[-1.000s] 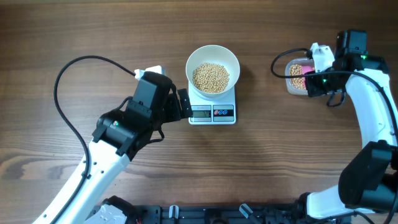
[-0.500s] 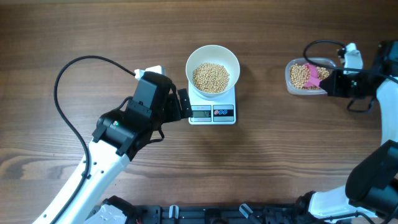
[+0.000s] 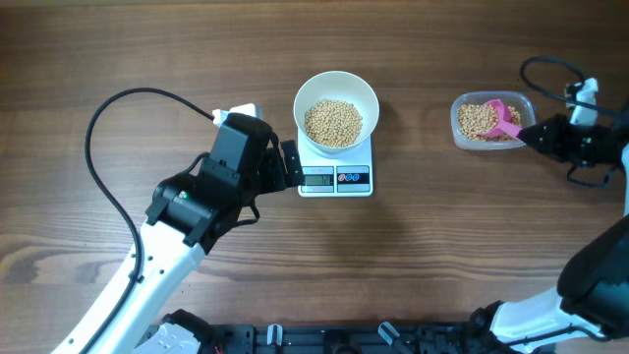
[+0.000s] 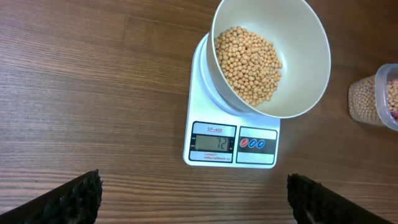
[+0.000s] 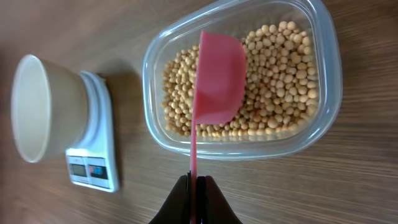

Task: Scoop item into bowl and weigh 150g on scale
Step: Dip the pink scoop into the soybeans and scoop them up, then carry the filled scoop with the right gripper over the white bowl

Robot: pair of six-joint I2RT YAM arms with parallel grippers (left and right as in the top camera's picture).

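While the right gripper [image 5: 194,186] pinches the pink scoop [image 5: 217,74] tight by its handle over the tub [image 5: 334,93] of beans [image 5: 280,81], it should dig deep, lift level and carry slowly to the half-filled bowl [image 3: 370,94] on the scale [image 3: 335,179] (left gripper [image 3: 292,165] waits beside it, jaws apart).

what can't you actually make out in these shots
Scale readout: too small to read in the overhead view.
Beans under the pink scoop: hidden by the scoop, right wrist view.
White bowl: far rim cut off by the top edge, left wrist view.
Clear container: mostly cut off by the right edge, left wrist view.
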